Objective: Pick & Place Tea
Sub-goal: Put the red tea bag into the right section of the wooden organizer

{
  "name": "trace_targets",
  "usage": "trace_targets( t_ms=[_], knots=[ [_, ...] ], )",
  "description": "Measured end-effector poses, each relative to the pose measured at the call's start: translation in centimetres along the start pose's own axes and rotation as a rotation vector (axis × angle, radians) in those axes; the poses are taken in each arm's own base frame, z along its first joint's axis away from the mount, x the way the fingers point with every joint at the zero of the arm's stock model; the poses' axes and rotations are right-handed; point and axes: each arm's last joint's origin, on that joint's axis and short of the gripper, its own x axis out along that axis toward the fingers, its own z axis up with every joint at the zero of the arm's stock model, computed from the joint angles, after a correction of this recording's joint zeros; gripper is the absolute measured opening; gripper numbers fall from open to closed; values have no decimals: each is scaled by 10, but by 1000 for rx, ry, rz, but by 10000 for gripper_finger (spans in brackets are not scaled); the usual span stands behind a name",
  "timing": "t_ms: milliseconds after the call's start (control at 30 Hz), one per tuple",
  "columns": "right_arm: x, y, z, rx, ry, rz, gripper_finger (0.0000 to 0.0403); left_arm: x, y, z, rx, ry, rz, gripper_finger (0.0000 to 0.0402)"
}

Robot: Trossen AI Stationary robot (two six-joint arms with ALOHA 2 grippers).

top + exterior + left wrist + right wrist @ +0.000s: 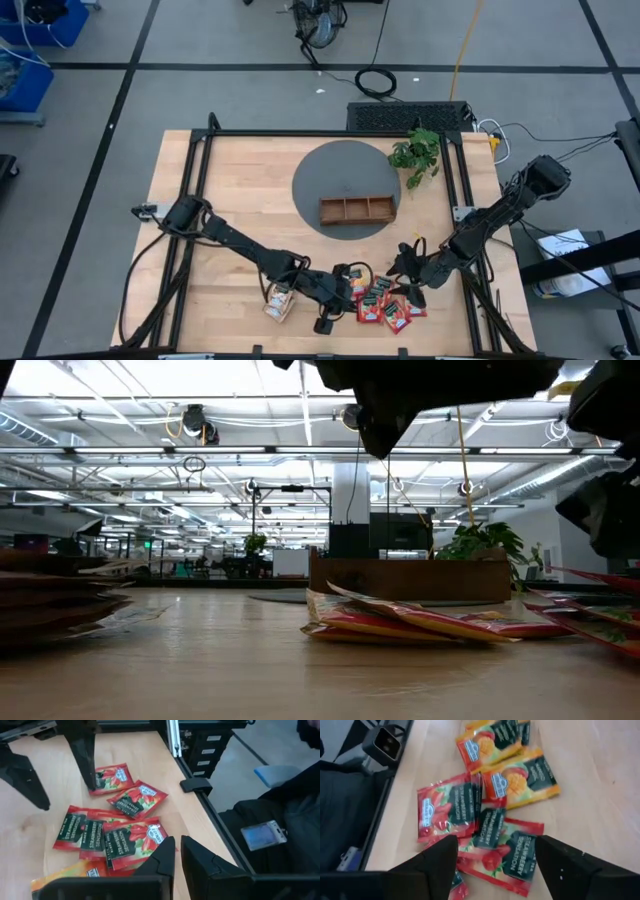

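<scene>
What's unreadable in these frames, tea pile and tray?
- Wooden tray compartments: too small in the high view; the low view shows only its side wall.
- Tea sachets count: overlapping; right gripper covers part.
- Pale item beside left gripper: too small to identify.

You see glossy, crinkled foil tea sachets [470, 807] on a smooth, matt pale wood tabletop [590, 755].

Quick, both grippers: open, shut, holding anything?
Left gripper: fingers nearly together, holding nothing.
Right gripper: part open above the red tea sachets, holding nothing.
</scene>
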Motion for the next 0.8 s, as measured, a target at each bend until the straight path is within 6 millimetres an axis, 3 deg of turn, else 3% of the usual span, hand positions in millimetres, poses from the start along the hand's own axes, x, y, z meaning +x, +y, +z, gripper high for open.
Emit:
trace_targets(
  t_ms=[800],
  knots=[
    [29, -2, -13, 122, 69, 24, 238, 0, 1, 0, 19, 3, 16, 37]
  ],
)
